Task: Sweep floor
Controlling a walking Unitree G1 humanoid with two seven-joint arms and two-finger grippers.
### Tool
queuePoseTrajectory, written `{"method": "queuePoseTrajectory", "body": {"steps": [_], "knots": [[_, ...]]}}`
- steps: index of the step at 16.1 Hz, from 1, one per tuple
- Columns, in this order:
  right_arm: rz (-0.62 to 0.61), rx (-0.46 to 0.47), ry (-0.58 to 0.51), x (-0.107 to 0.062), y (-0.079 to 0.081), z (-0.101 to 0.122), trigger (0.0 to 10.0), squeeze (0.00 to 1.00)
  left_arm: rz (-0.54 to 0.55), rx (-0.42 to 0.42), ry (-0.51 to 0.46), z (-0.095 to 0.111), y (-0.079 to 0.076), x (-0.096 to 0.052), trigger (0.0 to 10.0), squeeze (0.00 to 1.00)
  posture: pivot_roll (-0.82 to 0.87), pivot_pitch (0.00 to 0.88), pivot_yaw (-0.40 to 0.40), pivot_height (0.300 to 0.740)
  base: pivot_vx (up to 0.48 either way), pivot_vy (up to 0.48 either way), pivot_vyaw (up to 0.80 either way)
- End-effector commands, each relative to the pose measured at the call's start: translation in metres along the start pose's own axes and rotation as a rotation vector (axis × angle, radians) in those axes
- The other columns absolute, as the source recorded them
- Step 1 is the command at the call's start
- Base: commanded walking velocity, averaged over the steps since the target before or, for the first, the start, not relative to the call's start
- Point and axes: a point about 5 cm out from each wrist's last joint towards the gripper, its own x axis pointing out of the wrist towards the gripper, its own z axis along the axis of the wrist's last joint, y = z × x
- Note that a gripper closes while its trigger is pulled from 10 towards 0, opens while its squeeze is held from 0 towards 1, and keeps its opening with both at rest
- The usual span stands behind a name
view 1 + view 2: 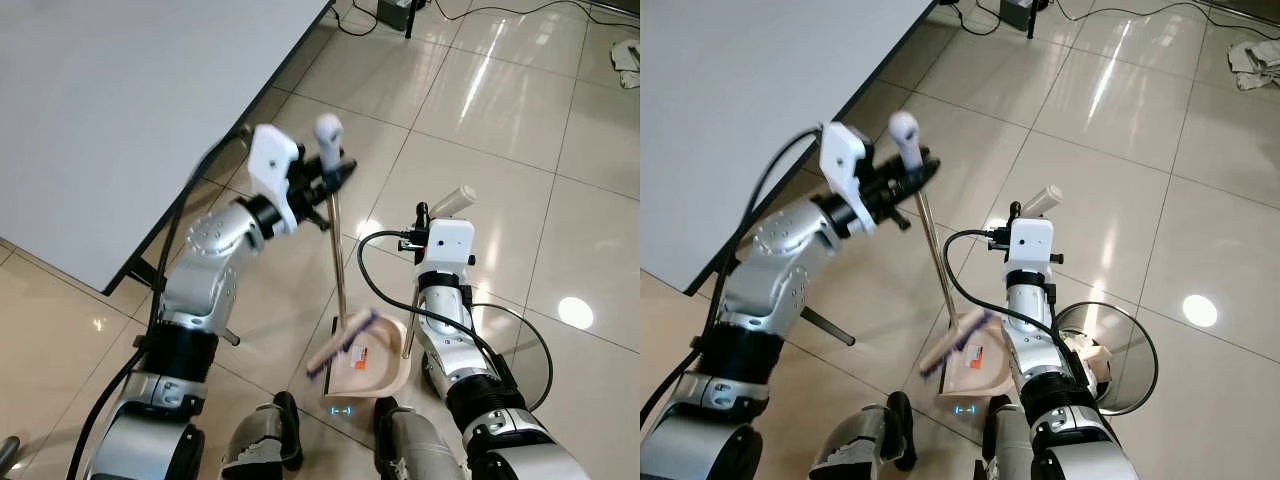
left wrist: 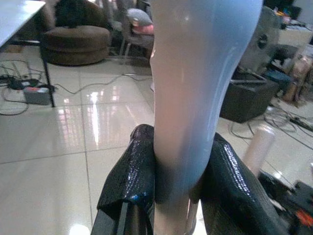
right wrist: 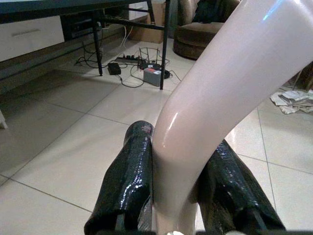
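Observation:
My left gripper [image 1: 335,176] is shut on the pale grip at the top of the broom [image 1: 338,262], seen close in the left wrist view with both black fingers [image 2: 129,171] pressed on the grip. The thin metal pole runs down to a pink brush head with purple bristles [image 1: 343,344] on the tiles between my feet. That head rests at the mouth of the beige dustpan [image 1: 380,366]. My right gripper [image 1: 428,216] is shut on the dustpan's upright handle [image 1: 455,200]; in the right wrist view the fingers [image 3: 129,171] clamp its pinkish stem [image 3: 210,112].
A grey table [image 1: 120,100] with dark legs fills the upper left. Cables and a power strip [image 1: 395,12] lie on the glossy tiles at the back, crumpled paper [image 1: 626,60] at the far right. A black cable loop [image 1: 525,350] hangs by my right arm.

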Motion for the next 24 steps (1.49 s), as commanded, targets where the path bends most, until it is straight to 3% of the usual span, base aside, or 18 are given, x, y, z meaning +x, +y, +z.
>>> {"method": "queuePoseTrajectory", "body": {"steps": [1,4,6,9,12,16,19,24], "knots": [[0.02,0.001,0.131,-0.015,0.005,-0.024,10.0,0.0,0.006,-0.041,-0.021,0.004,0.0,0.0,10.0,0.0,0.11,0.261,0.093,0.74,0.0,0.0,0.0],[0.015,0.005,0.12,-0.012,0.003,-0.021,10.0,0.0,0.0,-0.053,-0.005,0.001,0.0,-0.001,10.0,0.0,0.1,0.262,0.094,0.74,0.0,0.0,0.0],[-0.032,0.064,0.07,-0.003,-0.006,-0.008,10.0,0.0,0.031,-0.098,0.007,-0.008,0.0,0.0,10.0,0.0,0.09,0.256,0.095,0.74,0.0,0.0,0.0],[-0.008,0.133,-0.007,0.001,-0.006,0.01,10.0,0.0,0.092,-0.124,0.037,-0.025,0.0,-0.004,10.0,0.0,0.08,0.246,0.096,0.74,0.0,0.0,0.0],[0.009,0.15,-0.039,0.003,-0.008,0.019,10.0,0.0,0.109,-0.112,0.048,-0.03,0.002,-0.004,10.0,0.0,0.07,0.248,0.101,0.74,0.0,0.0,0.0],[0.049,0.088,-0.064,0.001,-0.016,0.025,10.0,0.0,0.09,0.094,0.081,-0.027,0.006,-0.005,10.0,0.0,0.07,0.233,0.102,0.74,0.0,0.0,0.0],[0.025,0.073,-0.046,-0.002,-0.026,0.021,10.0,0.0,0.091,0.191,0.097,-0.027,0.01,-0.008,10.0,0.0,0.07,0.24,0.105,0.74,0.0,0.0,0.0],[0.014,0.069,-0.035,-0.003,-0.03,0.021,10.0,0.0,0.099,0.22,0.104,-0.028,0.016,-0.013,10.0,0.0,0.08,0.24,0.108,0.74,0.0,0.0,0.0]]}}
